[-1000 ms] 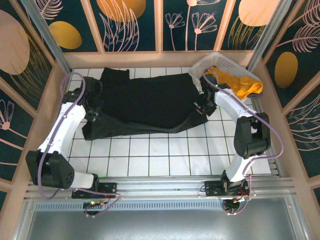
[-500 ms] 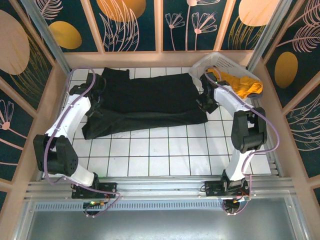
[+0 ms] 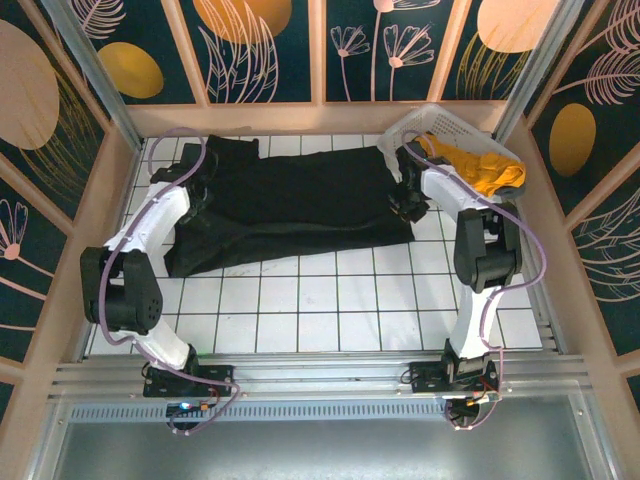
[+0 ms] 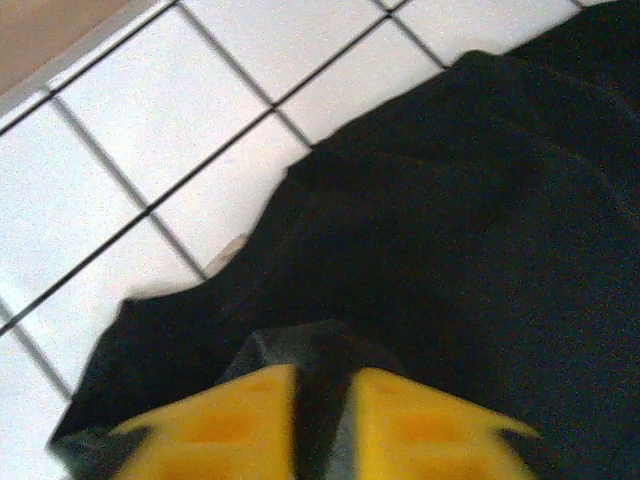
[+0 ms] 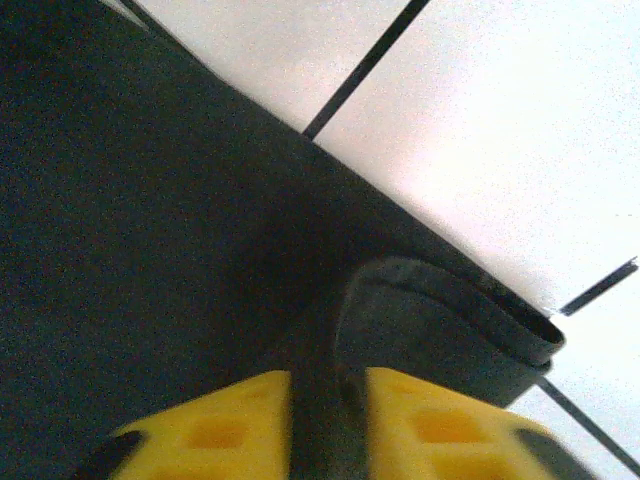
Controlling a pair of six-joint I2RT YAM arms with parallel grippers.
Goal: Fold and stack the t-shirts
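A plain black short-sleeved cloth t-shirt (image 3: 300, 205) lies spread across the upper middle of the overhead view on the white tiled table (image 3: 320, 310). Its lower edge sags furthest at the lower left. A mustard-orange cloth t-shirt (image 3: 485, 170) sits bunched in the white plastic lattice basket (image 3: 418, 118) at the upper right.

The left gripper (image 3: 197, 200) is down at the black shirt's left edge. The right gripper (image 3: 405, 203) is at the shirt's right edge, just beside the basket.

In the left wrist view, the left gripper's yellow fingers (image 4: 230, 420) fill the bottom of the frame. A hump of black cloth rises into the narrow slot between them, and bare tile shows at the upper left.

In the right wrist view, the right gripper's yellow fingers (image 5: 450, 430) also sit at the bottom. A rolled hem of the shirt curls just above them at centre right, with tile at the upper right.

On both grippers the fingers stand slightly apart with dark cloth in the gap. I cannot tell whether they are clamping that cloth or only straddling it.
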